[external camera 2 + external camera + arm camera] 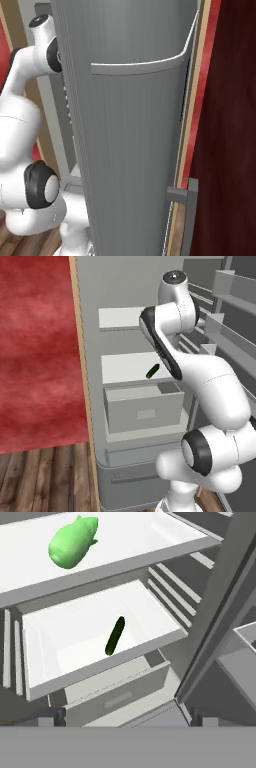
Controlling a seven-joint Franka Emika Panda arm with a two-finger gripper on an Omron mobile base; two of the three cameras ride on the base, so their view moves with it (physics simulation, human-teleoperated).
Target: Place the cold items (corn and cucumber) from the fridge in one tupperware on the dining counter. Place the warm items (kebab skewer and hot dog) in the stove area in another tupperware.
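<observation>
White fridge shelves [150, 542] bear the cucumber [115, 636] below the claw [127, 719] (wide apart, empty).

A home kitchen: an open fridge [145, 406] with white shelves [100, 637], wooden floor [45, 476] beneath.

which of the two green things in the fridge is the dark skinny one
The cucumber on the lower shelf: dark green, thin and straight. The pale green item on the shelf above is fat and rounded.
</observation>
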